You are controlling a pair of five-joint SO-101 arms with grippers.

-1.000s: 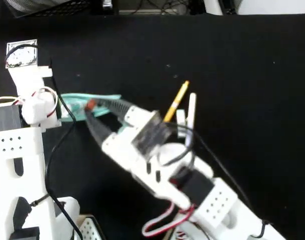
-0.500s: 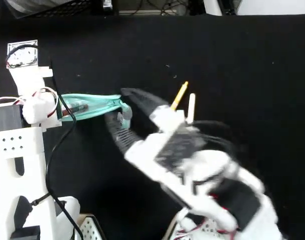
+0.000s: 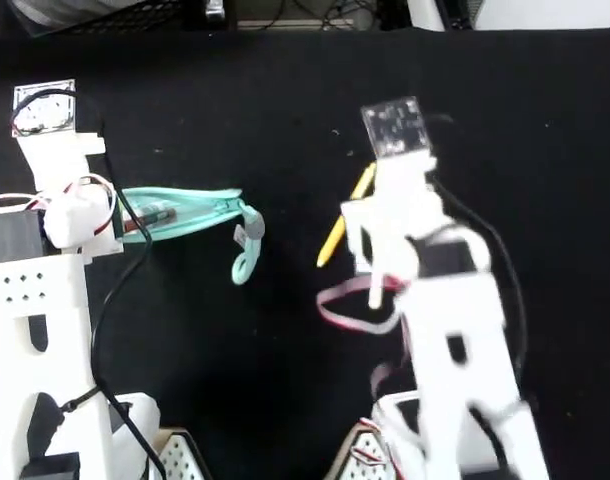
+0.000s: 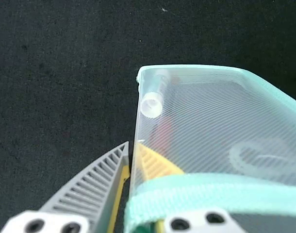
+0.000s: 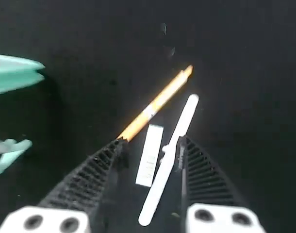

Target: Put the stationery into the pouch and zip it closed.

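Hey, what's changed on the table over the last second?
The right arm swung away from the pouch mouth, off to the right. The right gripper now hangs open above the pencil, the white stick and the eraser. A reddish item it carried seems left inside the pouch. The left gripper kept hold of the pouch's end, and the loose items stayed put.

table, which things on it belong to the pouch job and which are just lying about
Job: pouch, yellow pencil, white stick, small white block, pen already inside the pouch.
Lying about: cables past the table's far edge.
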